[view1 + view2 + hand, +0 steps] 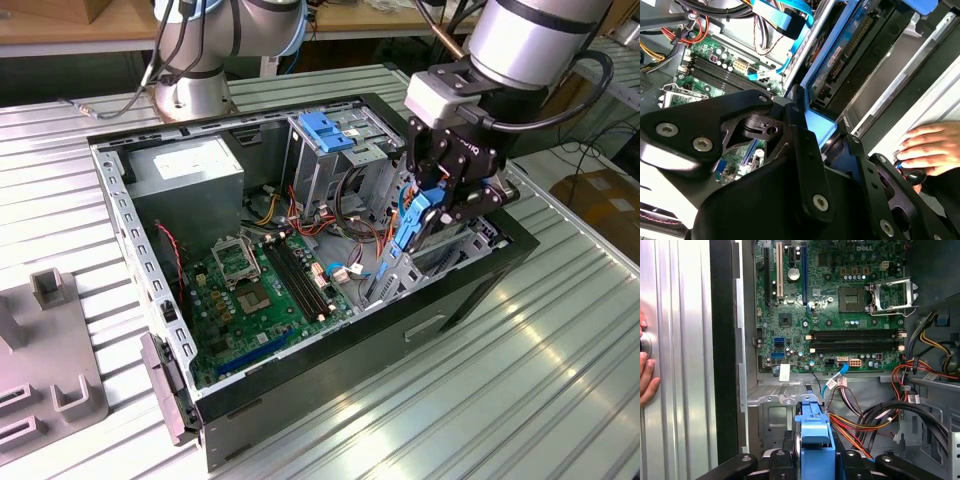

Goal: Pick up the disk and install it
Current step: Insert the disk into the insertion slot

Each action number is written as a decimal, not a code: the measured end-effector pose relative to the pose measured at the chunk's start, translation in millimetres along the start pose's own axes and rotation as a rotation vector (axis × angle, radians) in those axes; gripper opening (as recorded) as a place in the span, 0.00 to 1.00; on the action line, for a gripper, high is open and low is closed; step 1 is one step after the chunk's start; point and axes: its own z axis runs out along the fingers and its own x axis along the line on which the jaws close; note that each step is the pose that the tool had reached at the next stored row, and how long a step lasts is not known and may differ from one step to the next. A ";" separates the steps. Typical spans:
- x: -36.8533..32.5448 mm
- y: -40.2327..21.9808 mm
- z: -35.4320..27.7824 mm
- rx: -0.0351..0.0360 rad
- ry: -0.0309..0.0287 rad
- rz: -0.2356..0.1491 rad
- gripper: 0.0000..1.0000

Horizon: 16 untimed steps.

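There are 1 computer case (330,392), 1 motherboard (255,300), 1 power-supply box (185,165) and 1 disk (412,225).

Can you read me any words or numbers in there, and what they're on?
Only one word here reads clearly enough to quote.
On the power-supply box, white label: print too small.
On the motherboard, white lettering: "DELL".
On the disk, between the jaws of the gripper: blue rail, no print seen.

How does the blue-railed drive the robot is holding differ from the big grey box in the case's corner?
The blue-railed black hard drive is smaller, thin, held on edge in the jaws; the grey metal power-supply box is bulkier, mounted flat inside. Both are rectangular.
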 end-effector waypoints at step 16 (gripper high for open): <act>0.6 0.1 17.1 -0.0002 -0.0038 0.000 0.43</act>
